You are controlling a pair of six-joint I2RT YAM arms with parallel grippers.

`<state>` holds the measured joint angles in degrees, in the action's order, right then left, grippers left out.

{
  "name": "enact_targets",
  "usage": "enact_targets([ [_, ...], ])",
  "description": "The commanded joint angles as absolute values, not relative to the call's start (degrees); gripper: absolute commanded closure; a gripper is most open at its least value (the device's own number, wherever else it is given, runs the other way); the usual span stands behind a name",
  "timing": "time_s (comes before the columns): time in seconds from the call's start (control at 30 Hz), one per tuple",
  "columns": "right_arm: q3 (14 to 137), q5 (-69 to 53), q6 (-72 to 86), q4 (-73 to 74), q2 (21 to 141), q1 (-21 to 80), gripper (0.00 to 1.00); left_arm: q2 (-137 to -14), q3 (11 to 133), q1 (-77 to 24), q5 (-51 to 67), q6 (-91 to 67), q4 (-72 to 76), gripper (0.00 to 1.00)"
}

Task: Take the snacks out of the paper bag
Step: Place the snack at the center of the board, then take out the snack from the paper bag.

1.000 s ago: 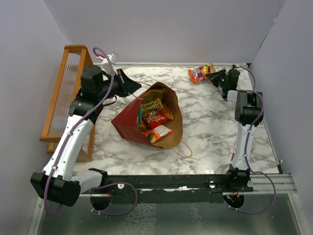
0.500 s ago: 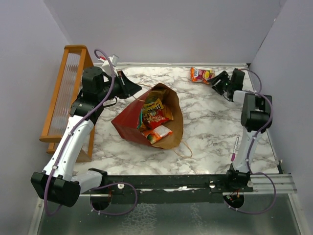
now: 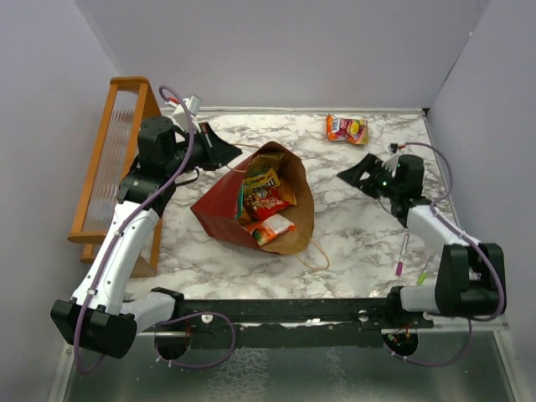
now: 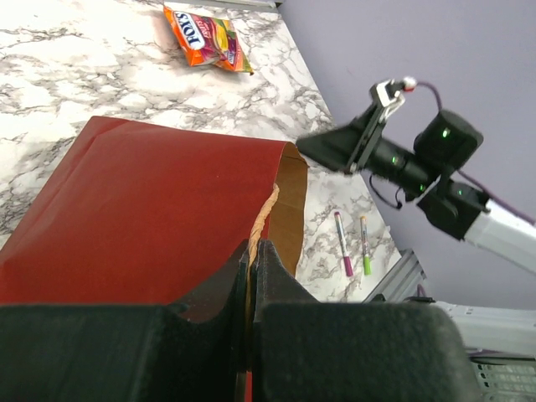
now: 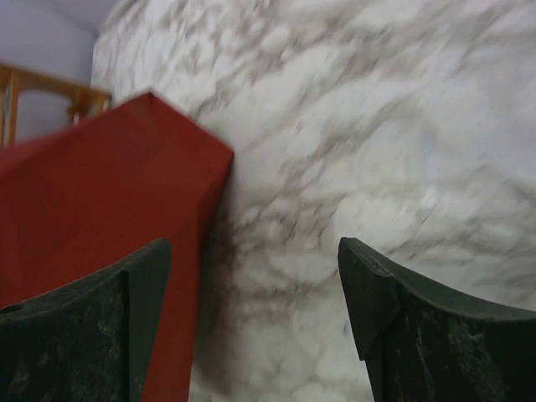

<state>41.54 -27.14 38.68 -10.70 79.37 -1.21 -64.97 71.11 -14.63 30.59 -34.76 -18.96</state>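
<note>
The paper bag [image 3: 216,209] lies on its side mid-table, dark red outside, mouth up toward the camera. Several snacks [image 3: 265,199] show inside it: yellow, red and orange packets. My left gripper [image 3: 229,152] is at the bag's back rim, shut on its twisted tan handle [image 4: 261,213]; the red bag wall [image 4: 151,209] fills the left wrist view. One orange snack packet [image 3: 346,128] [image 4: 205,46] lies on the table at the back. My right gripper [image 3: 353,173] [image 5: 255,251] hangs open and empty right of the bag [image 5: 100,193].
An orange wooden rack [image 3: 117,159] stands along the left edge. A pink pen [image 3: 403,254] [image 4: 342,243] and a green pen [image 3: 425,270] [image 4: 365,245] lie near the front right. The bag's other handle [image 3: 315,255] loops onto the table at the front.
The right gripper let go of the orange packet at the back, opened, and swung forward and left toward the bag. The left gripper and bag stayed put.
</note>
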Motion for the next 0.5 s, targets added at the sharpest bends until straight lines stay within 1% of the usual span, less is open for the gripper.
enact_targets([
  [0.0, 35.56, -33.11, 35.71, -1.32, 66.08, 2.10, 0.19, -63.86, 71.26, -14.59, 31.50, -33.79, -19.47, 1.00],
  [0.13, 33.80, -36.49, 32.81, 7.39, 54.47, 2.42, 0.21, -63.38, 70.35, -14.57, 31.51, -34.67, -18.28, 1.00],
  [0.23, 35.20, -37.83, 31.89, 12.50, 47.39, 3.30, 0.22, -63.45, 70.06, -14.61, 31.51, -34.97, -18.05, 1.00],
  [0.37, 37.55, -43.36, 33.89, 9.81, 44.69, 8.22, 0.23, -63.63, 69.54, -14.59, 31.40, -35.01, -18.11, 1.00],
  [0.47, 40.03, -39.86, 34.84, 8.12, 45.08, 15.68, 0.23, -63.77, 69.19, -14.59, 31.03, -35.11, -17.85, 1.00],
])
